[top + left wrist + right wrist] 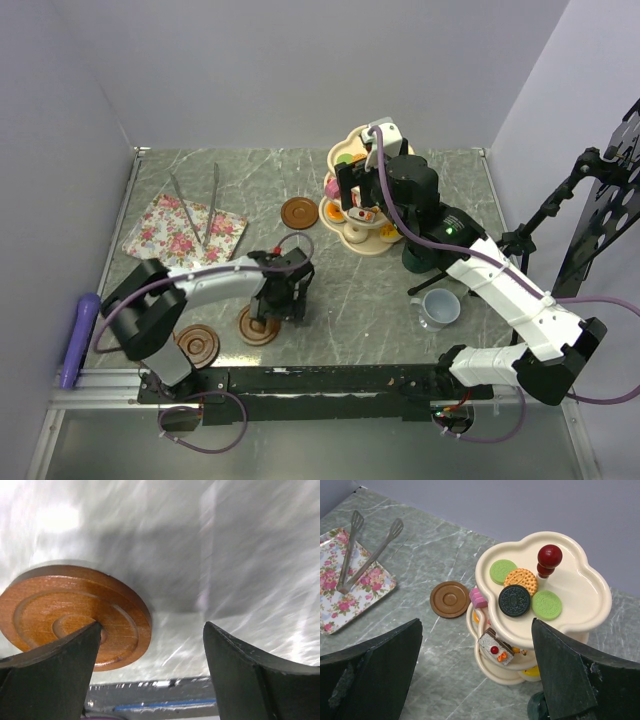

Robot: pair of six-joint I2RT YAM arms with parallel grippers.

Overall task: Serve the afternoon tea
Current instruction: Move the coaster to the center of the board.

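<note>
1. The right wrist view catches biscuits on the top tier of the cream stand. Overhead, the right hand covers most of them.
2. Grey marbled desk, pale lilac walls, and a grey-blue mug by the right arm.
3. The left hand, fingers wide apart, sits low with one finger over a brown saucer. The right hand gapes open above the stand.

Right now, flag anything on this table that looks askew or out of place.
The metal tongs lie only partly on the floral tray; their tips jut past its edge over the table. Nothing looks spilled or damaged.
</note>
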